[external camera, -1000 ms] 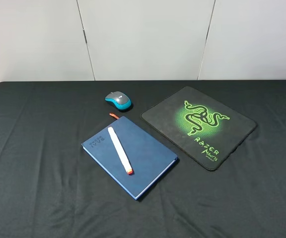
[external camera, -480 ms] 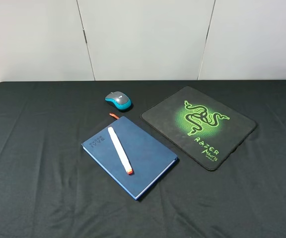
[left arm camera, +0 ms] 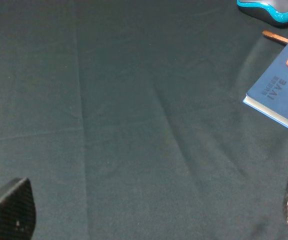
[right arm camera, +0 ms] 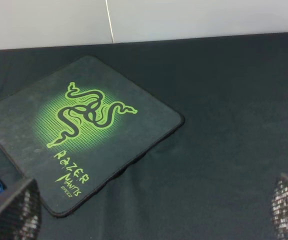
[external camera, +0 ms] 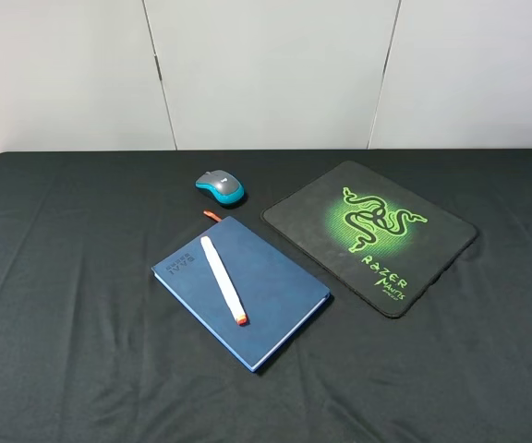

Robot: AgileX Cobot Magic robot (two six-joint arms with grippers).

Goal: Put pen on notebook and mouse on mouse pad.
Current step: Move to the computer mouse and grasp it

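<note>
From the high camera, the notebook point(external camera: 240, 290) lies mid-desk point(external camera: 72, 277) with the pen point(external camera: 223, 279) resting slantwise on its cover. The mouse point(external camera: 220, 186) sits on the black cloth at the notebook's 12 o'clock, off the mouse pad point(external camera: 369, 235). The pad lies at the mouse's 4 o'clock, just beside the notebook.

In the left wrist view, the left gripper point(left arm camera: 151, 210) is spread wide over the cloth, holding nothing. The notebook's corner and the mouse show beyond it.

In the right wrist view, the right gripper point(right arm camera: 149, 210) is likewise spread wide and empty, near the mouse pad.
</note>
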